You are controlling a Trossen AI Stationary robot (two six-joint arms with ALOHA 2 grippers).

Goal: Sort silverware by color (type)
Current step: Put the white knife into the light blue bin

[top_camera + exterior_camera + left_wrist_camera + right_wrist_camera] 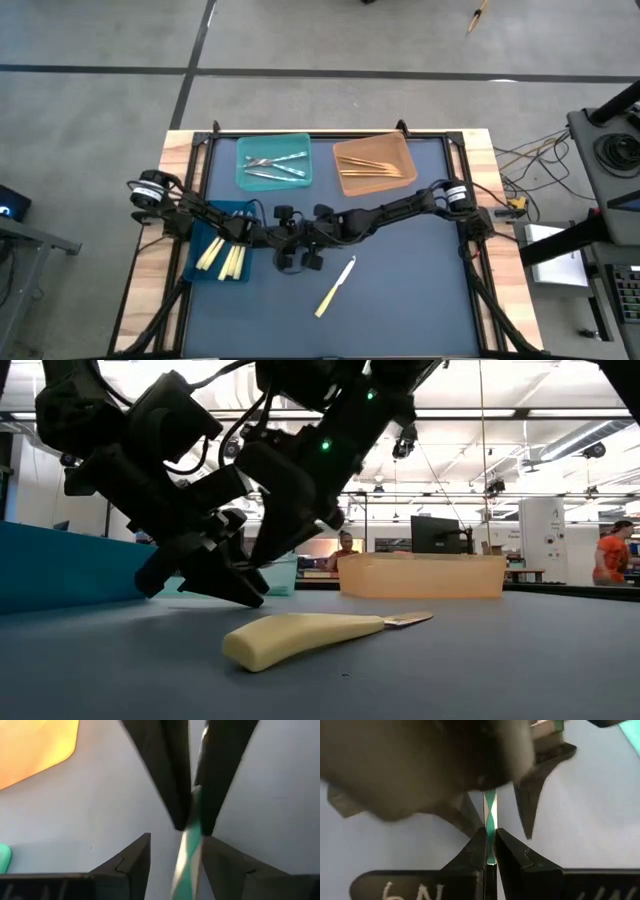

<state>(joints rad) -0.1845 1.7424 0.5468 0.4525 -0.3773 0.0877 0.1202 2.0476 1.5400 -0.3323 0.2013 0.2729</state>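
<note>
At frame centre my clenched right gripper (490, 845) holds the silvery utensil (490, 815); I let the parted left gripper (175, 855) close squarely before releasing.

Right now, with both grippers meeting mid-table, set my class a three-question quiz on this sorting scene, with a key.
1. Which gripper is clamped on the slim silvery utensil? A) left gripper B) right gripper C) neither
2. True or false: the pale yellow knife lies inside the blue bin.
3. Fill in: the orange bin holds ___ utensils.

Key: 1 B; the left gripper's jaws stand open either side of the utensil. 2 False; it lies loose on the table mat. 3 orange-tan.
</note>
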